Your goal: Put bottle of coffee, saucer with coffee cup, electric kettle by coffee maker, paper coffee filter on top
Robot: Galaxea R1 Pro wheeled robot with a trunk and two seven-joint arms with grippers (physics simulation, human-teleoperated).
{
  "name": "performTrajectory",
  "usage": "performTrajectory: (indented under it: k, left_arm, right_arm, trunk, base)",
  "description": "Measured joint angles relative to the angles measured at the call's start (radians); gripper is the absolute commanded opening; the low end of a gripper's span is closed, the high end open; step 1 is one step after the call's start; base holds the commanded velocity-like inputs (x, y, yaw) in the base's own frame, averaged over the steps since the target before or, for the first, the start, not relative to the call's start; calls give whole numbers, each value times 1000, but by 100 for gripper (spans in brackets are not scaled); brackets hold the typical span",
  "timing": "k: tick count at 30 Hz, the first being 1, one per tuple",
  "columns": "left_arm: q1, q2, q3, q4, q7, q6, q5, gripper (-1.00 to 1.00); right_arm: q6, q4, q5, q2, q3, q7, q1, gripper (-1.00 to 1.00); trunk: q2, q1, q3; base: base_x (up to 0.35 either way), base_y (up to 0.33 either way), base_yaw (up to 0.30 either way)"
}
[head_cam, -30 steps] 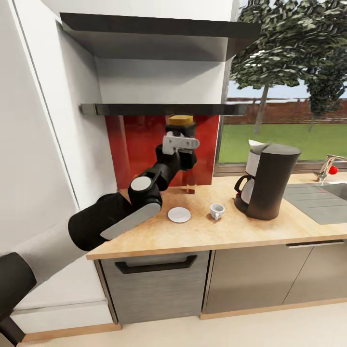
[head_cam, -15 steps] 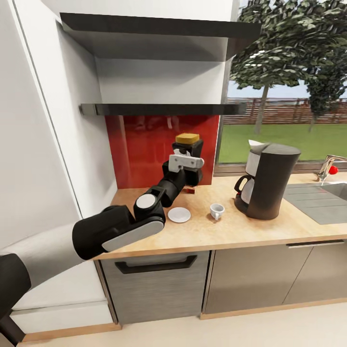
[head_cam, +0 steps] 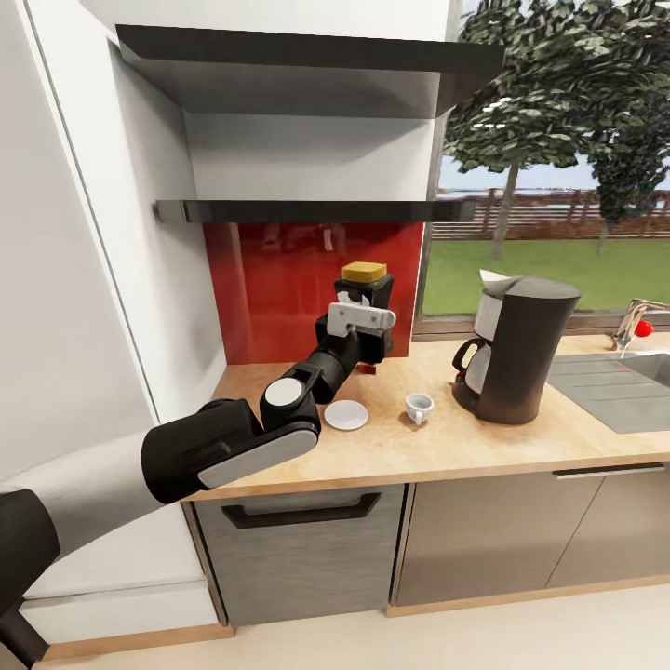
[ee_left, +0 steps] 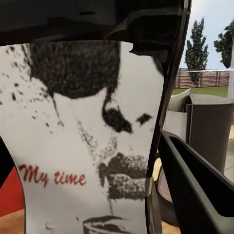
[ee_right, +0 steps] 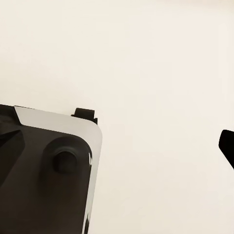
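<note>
Our left hand (head_cam: pixel 365 312) grips the bottle of coffee (head_cam: pixel 364 284) above the table (head_cam: pixel 484 447); filter sits on the coffee maker (head_cam: pixel 521 349); cup (head_cam: pixel 419 407) remains off saucer (head_cam: pixel 346 415).

A home kitchen: a wood-grain table (head_cam: pixel 484 447) over grey cabinets (head_cam: pixel 307 549), a red backsplash (head_cam: pixel 270 288), wall shelves (head_cam: pixel 307 210), a sink (head_cam: pixel 623 386) with a tap (head_cam: pixel 633 321), a coffee maker (head_cam: pixel 516 349), and a window (head_cam: pixel 549 186) onto a garden lawn

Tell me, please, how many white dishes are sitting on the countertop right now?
2: the saucer lies near the left arm's elbow, and the coffee cup stands apart to its right, before the coffee maker. None seem hidden.
</note>
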Motion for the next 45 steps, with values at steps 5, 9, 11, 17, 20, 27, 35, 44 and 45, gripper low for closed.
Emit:
performTrajectory:
  k: [5,9,11,17,20,27,35,44,45]
  left_arm:
    - [0,0,0,0,0,0,0,-100]
    - [0,0,-1,0,0,0,0,-100]
    - [0,0,-3,0,0,0,0,-100]
    - [0,0,-4,0,0,-1,0,-100]
    - [0,0,-4,0,0,-1,1,-100]
    - [0,0,-4,0,0,-2,1,-100]
    - [0,0,-5,0,0,-5,1,-100]
    - [0,0,-44,0,1,-74,0,-100]
    - [0,0,-45,0,1,-75,-1,-100]
  right_arm:
    - [0,0,0,0,0,0,0,100]
    - [0,0,0,0,0,0,0,100]
    - [0,0,0,0,0,0,0,100]
    - [0,0,0,0,0,0,0,100]
    - [0,0,0,0,0,0,0,100]
    - [0,0,0,0,0,0,0,100]
    - [0,0,0,0,0,0,0,100]
    - [0,0,0,0,0,-2,0,100]
    - [0,0,0,0,0,-2,0,100]
  trunk:
    - [0,0,0]
    - [0,0,0]
    - [0,0,0]
    - [0,0,0]
    - [-14,8,-6]
    - [-63,34,-28]
    - [-119,65,-53]
    - [-182,100,-82]
    - [-189,103,-85]
  base:
    - [0,-37,0]
    - [0,-36,0]
    - [0,-10,0]
    - [0,-2,0]
    - [0,0,0]
    - [0,0,0]
    - [0,0,0]
    - [0,0,0]
    - [0,0,0]
